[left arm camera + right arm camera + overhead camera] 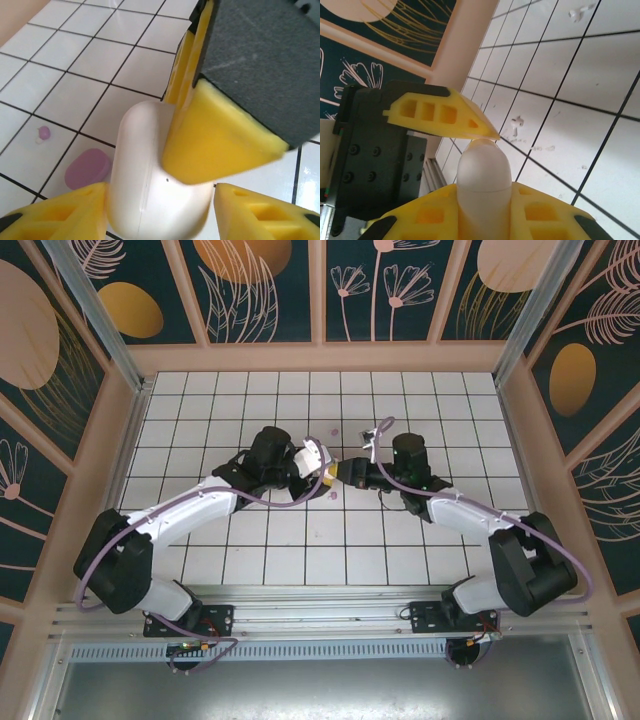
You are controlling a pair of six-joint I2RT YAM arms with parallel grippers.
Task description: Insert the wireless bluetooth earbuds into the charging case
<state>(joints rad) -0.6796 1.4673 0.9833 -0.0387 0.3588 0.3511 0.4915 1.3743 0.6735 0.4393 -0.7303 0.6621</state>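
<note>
The right jaws clamp the white charging case (145, 190), the left jaws sit slack around it, and a lilac earbud (44, 133) lies on the worktop (125, 65): seemingly a handover, with opening the lid probably next.

The white case (150, 195) looks smooth glossy plastic, the tiles (75, 60) glazed
</note>
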